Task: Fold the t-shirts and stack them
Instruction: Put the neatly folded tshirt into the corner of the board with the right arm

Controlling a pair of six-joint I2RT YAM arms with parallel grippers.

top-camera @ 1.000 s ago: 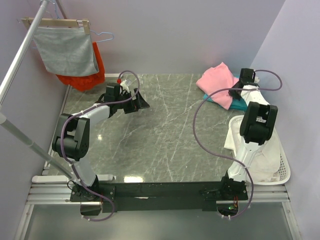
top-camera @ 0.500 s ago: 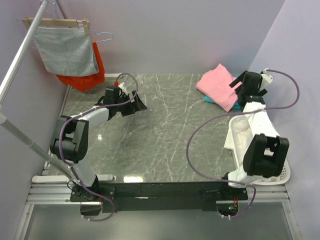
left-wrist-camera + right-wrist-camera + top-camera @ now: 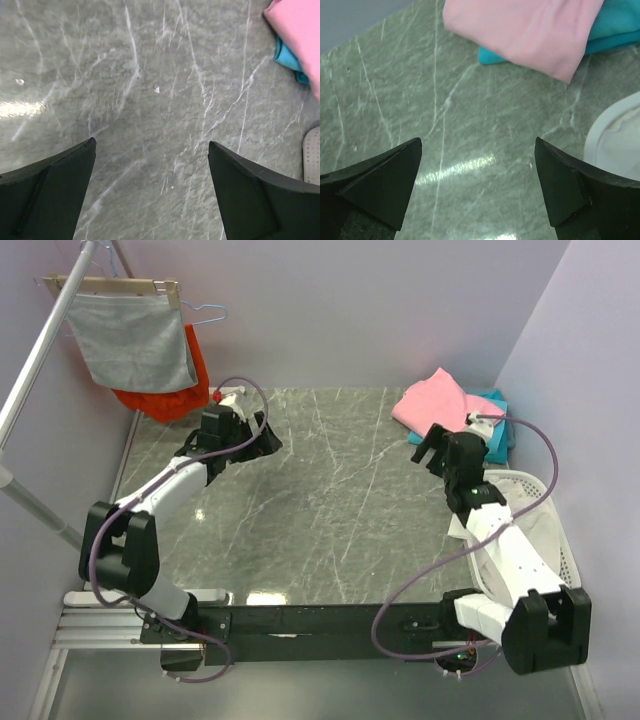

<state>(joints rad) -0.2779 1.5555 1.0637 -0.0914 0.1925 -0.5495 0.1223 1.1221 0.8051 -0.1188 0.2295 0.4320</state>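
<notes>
A folded light pink t-shirt (image 3: 432, 403) lies on top of a folded teal t-shirt (image 3: 494, 422) at the table's back right corner. The right wrist view has the pink t-shirt (image 3: 525, 27) and the teal t-shirt (image 3: 615, 25) just beyond my right gripper (image 3: 477, 142), which is open and empty over bare marble. From above, the right gripper (image 3: 428, 447) hovers just in front of the stack without touching it. My left gripper (image 3: 264, 440) is open and empty over the back left of the table. Its own view holds the left gripper (image 3: 151, 145), with the pink t-shirt (image 3: 300, 30) and teal t-shirt (image 3: 287, 57) far off.
A white laundry basket (image 3: 535, 502) stands at the table's right edge beside the right arm. A grey cloth (image 3: 135, 340) and an orange-red garment (image 3: 192, 380) hang on hangers from a metal rack (image 3: 40, 340) at the back left. The walls close in behind and on the right.
The right gripper has opened and drawn back from over the stack toward the table's front and centre. The left gripper has shifted slightly left and back.
</notes>
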